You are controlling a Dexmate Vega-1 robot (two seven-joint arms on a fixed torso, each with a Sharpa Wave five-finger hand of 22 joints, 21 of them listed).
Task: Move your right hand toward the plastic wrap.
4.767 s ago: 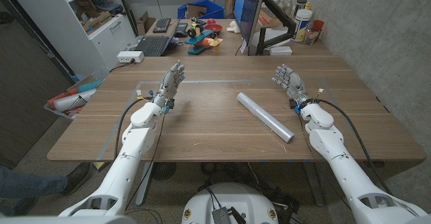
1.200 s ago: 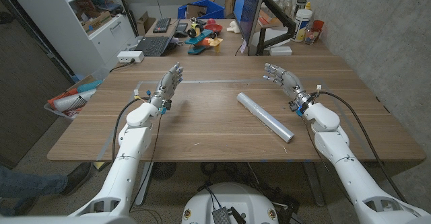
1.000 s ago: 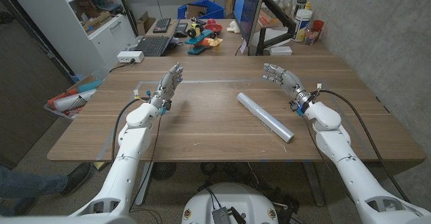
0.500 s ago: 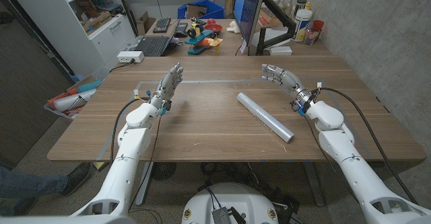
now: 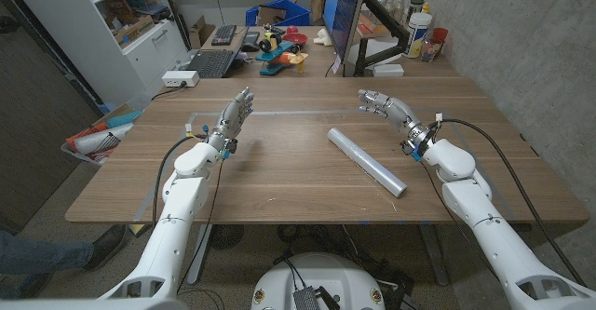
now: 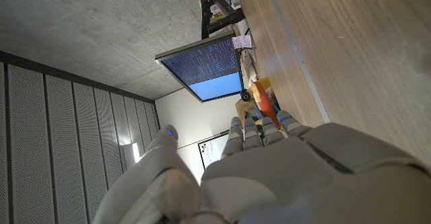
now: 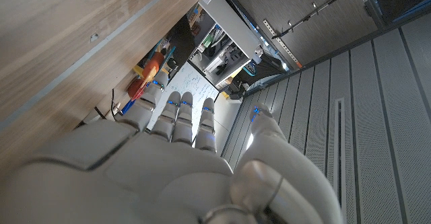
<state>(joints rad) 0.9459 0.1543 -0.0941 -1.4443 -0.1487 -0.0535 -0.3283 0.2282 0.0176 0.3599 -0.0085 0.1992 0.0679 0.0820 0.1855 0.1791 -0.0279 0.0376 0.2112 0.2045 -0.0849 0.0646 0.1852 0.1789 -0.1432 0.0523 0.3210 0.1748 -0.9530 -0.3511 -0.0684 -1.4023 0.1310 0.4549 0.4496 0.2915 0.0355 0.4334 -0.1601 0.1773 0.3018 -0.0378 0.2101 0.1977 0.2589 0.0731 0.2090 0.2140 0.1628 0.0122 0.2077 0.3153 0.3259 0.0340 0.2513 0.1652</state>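
On the left: your left hand (image 5: 237,113) stands over the wooden table (image 5: 279,175) just as it did seconds ago, fingers straight and apart, holding nothing; in its own wrist view the left hand (image 6: 269,177) points toward a lit monitor.
Mid-table: the plastic wrap (image 5: 366,160) lies as a silvery roll on a slant, one end toward the centre, the other toward the near right edge; it has not shifted.
On the right: your right hand (image 5: 384,106) has swung inward across the last seconds, its fingers now reaching leftward but still short of the roll's far end. It is near the wrap but apart from it, fingers spread and empty.
Meaning for the task: you are closing in, by my reading; the approach looks well begun, not finished.
Hard to make out: you cannot judge the hand's height above the table from the head view. In its wrist view the right hand (image 7: 168,163) blocks the lower part, with table edge and shelving beyond.
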